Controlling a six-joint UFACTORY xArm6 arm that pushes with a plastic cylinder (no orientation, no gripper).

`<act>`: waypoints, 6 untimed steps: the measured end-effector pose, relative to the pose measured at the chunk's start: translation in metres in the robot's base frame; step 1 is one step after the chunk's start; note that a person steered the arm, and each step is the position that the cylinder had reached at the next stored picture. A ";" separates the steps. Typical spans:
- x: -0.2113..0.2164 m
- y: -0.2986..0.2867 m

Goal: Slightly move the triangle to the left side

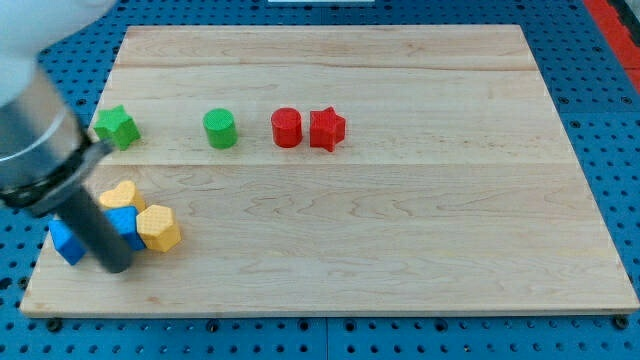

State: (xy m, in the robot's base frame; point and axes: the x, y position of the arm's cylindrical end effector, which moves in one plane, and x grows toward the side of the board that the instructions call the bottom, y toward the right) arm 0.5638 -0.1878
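My dark rod slants down from the view's top left, and my tip (116,268) rests on the board near its bottom-left corner. A blue block (65,242) lies just left of the tip, partly hidden by the rod; it may be the triangle, but I cannot make out its shape. A second blue block (128,225) lies just right of the rod. It touches a yellow heart (121,194) above it and a yellow hexagon (159,228) on its right.
A green star (115,127), a green cylinder (220,129), a red cylinder (286,128) and a red star (327,129) stand in a row across the upper board. The wooden board's left edge (40,262) is close to the blue block.
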 end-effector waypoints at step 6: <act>-0.007 -0.023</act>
